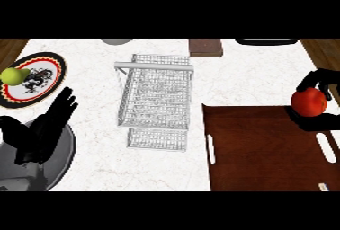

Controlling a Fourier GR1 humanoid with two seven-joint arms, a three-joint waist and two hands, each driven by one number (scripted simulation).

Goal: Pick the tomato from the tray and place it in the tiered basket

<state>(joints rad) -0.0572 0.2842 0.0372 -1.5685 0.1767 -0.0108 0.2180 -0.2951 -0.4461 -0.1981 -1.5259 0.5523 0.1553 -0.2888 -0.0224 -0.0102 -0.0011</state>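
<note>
Two black hands show in the head view, one at each side of a white marbled counter (93,148). At the right, the right hand (317,85) has its fingers curled over the top and sides of the red tomato (309,102), which sits at the upper right corner of the dark brown tray (266,152); whether the tomato touches the tray or is lifted just above it cannot be told, and the hand's black thumb shows just below it. The tray has pale slot handles along its left and right sides. Left of the tray, near the middle of the counter, stands the wire tiered basket (156,101), its upper tier overlapping a lower tier that juts out toward the view's bottom; both tiers hold nothing. The tomato is well apart from the basket. At the left, the left hand (43,130) is open, fingers straight and pointing up and to the right, resting above a grey round object at the lower left edge. Beyond it lies a patterned plate (40,90) with a dark rim, and a green fruit (13,76) sits on its upper left part. A brown block (204,47) lies at the counter's far edge.
</note>
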